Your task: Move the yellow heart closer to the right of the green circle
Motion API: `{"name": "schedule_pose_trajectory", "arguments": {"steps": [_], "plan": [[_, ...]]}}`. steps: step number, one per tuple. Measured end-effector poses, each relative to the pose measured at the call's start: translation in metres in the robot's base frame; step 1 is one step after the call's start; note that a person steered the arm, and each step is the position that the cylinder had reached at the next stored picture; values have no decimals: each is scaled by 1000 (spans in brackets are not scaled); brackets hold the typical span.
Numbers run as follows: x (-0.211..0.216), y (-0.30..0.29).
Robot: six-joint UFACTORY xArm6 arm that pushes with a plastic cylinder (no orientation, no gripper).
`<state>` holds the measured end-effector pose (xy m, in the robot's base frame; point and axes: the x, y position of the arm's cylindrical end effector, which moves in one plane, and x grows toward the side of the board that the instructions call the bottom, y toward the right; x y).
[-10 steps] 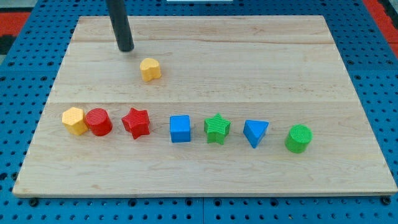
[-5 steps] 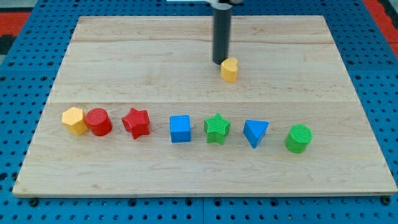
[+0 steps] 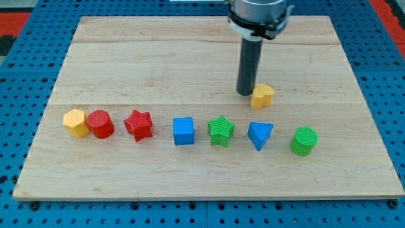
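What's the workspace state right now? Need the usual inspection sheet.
Surface: wooden board, flat, lying on a blue pegboard.
Job's things: yellow heart sits toward the view's top and left of the green circle, well apart from it and not yet at its right.
Clutter: one row from the view's left: yellow hexagon touching red cylinder, red star, blue cube, green star, blue triangle.
Grippers: none fitted; my tip is at the heart's left edge, apparently touching.
Cables: nothing seen.
Surroundings: red strips at the top corners.
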<state>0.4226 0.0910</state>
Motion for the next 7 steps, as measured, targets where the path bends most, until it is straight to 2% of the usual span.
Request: {"name": "schedule_pose_trajectory", "arguments": {"steps": [1,2,3,5,7], "plan": [[23,70],[34,99],[25,103],[73,95],[85,100]]}}
